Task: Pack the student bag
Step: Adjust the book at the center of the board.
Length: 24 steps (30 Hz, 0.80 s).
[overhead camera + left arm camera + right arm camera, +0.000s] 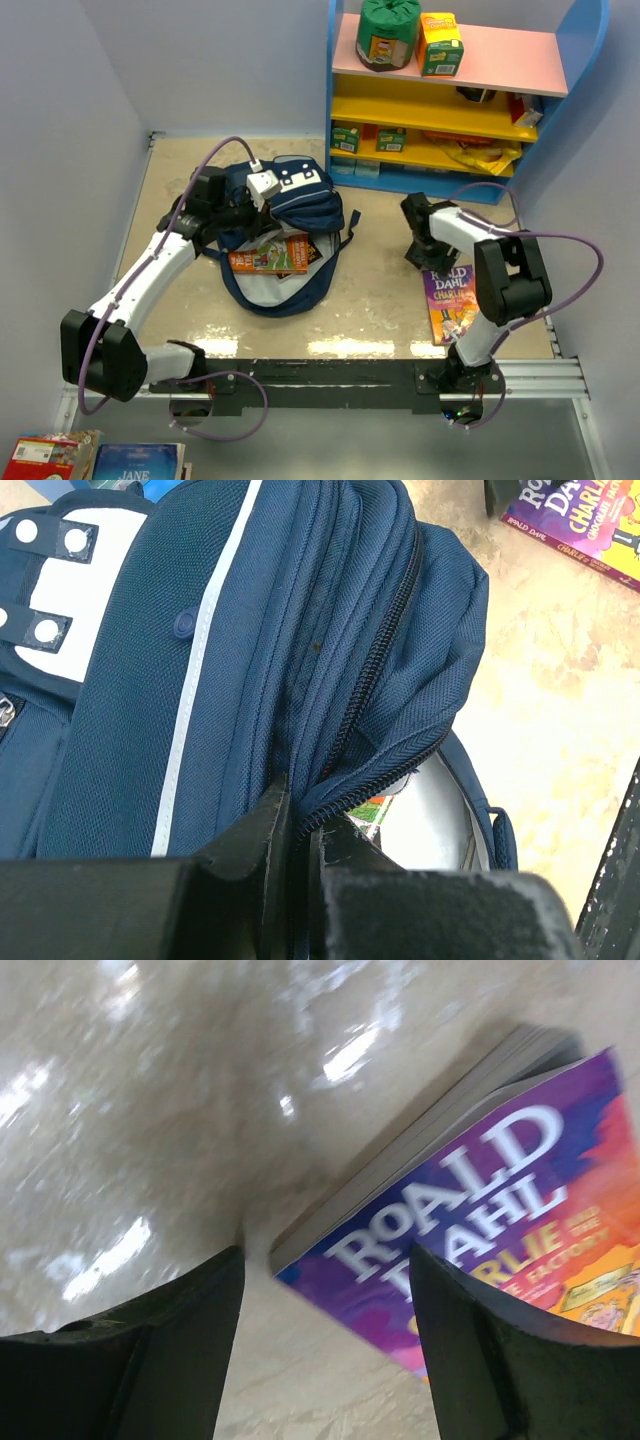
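The student bag (285, 200) is a navy backpack with white patches, lying open at the table's middle left with an orange book (272, 254) in its mouth. My left gripper (238, 212) is shut on the bag's upper flap; in the left wrist view its fingers (262, 832) pinch the navy fabric (300, 660) by the zipper. My right gripper (420, 255) is open, low over the top corner of a purple Roald Dahl book (452, 300). In the right wrist view that book's corner (470, 1220) lies between the open fingers (190, 1330).
A blue shelf unit (455, 90) with pink and yellow shelves stands at the back right, holding a green bag, an orange-green box and other items. Grey walls close the left and right sides. More books (95, 462) lie below the near rail.
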Available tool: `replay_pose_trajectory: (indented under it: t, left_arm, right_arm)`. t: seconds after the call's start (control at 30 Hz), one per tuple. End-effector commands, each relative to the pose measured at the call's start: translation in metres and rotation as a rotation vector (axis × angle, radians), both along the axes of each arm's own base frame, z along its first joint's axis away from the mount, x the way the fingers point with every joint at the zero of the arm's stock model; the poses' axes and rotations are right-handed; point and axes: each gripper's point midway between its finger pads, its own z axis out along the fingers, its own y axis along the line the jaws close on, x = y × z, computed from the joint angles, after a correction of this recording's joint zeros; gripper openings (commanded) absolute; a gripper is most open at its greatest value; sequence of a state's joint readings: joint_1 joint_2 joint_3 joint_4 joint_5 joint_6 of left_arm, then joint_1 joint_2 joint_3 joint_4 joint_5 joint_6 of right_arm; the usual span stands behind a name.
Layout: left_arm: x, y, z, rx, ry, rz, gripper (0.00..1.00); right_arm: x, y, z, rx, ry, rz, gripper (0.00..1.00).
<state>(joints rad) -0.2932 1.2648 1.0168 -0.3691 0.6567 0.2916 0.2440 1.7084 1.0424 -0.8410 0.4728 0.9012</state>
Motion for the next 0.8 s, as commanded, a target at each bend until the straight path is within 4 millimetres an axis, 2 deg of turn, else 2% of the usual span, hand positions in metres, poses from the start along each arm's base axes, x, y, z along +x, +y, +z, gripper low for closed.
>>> replay_pose_trajectory:
  t: [0.0,0.03,0.1,0.23,0.3,0.4,0.43,0.5,0.6,0.77]
  left_arm:
    - [0.016,-0.009,0.036,-0.058,-0.157,-0.048,0.00]
    - [0.017,-0.009,0.035,-0.057,-0.153,-0.046,0.00]
    - [0.016,-0.008,0.036,-0.057,-0.156,-0.045,0.00]
    - [0.017,-0.008,0.036,-0.053,-0.156,-0.038,0.00]
    - [0.018,-0.007,0.036,-0.054,-0.153,-0.036,0.00]
    - [0.018,-0.008,0.037,-0.056,-0.149,-0.036,0.00]
    - [0.017,-0.008,0.037,-0.056,-0.148,-0.037,0.00]
    - [0.017,-0.007,0.036,-0.052,-0.146,-0.034,0.00]
    - [0.017,-0.007,0.034,-0.051,-0.138,-0.037,0.00]
    - [0.017,-0.008,0.031,-0.054,-0.131,-0.040,0.00]
  right_arm:
    - [-0.010,0.021,-0.011,0.028,0.019,-0.001,0.67]
    - [-0.012,0.022,-0.013,0.035,0.022,0.002,0.62]
    - [-0.013,0.021,-0.013,0.032,0.017,0.001,0.60]
    - [-0.020,0.020,-0.020,0.042,0.020,0.006,0.49]
    - [-0.022,0.020,-0.023,0.041,0.025,0.008,0.49]
    - [-0.017,0.011,-0.015,-0.012,0.016,0.008,0.53]
    - [-0.012,0.010,-0.007,-0.013,-0.005,0.003,0.58]
    - [-0.007,0.005,-0.001,-0.005,-0.025,-0.012,0.62]
    - [0.001,-0.006,0.007,0.003,-0.055,-0.040,0.61]
    - [0.000,-0.025,0.012,-0.036,-0.050,-0.081,0.63]
